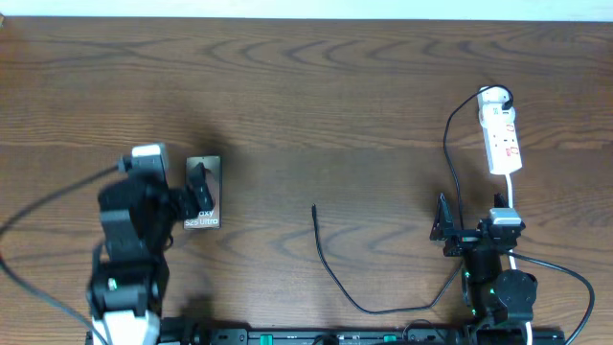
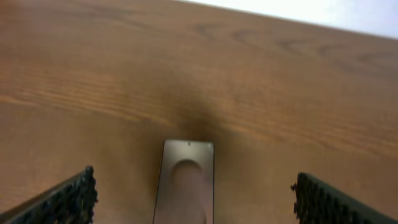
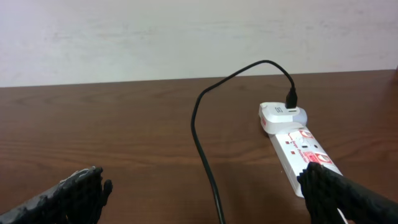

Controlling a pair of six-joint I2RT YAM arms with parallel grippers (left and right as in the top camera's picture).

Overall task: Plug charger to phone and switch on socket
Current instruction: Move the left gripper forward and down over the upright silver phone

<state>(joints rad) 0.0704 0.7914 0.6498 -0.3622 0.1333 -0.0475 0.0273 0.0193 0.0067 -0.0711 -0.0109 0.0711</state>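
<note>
Black and thin, the charger [image 1: 317,235] lies loose on the counter [image 1: 316,86] between your two arms. Its free plug tip [image 1: 314,208] is well apart from the phone [image 1: 204,192]. Its other end is already seated in the white adapter [image 3: 283,115] at the far end of the socket [image 1: 502,139], so I judge only the tip needs carrying across.

The phone lies flat on the left, lettering up, directly beneath your left pincer [image 2: 193,208]. Its fingers [image 2: 68,199] stand wide apart on either side of the slab, touching nothing. That hover looks like a setup for bracing or grasping the phone. Which edge carries the port, you cannot tell from these views.

Your right pincer [image 3: 205,199] is likewise spread and empty. It sits just short of the socket's near end and faces along its length, with the cable running between the fingers' line of sight. From there it could reach either the red switches or the cable. Nothing is plugged into the phone yet.
</note>
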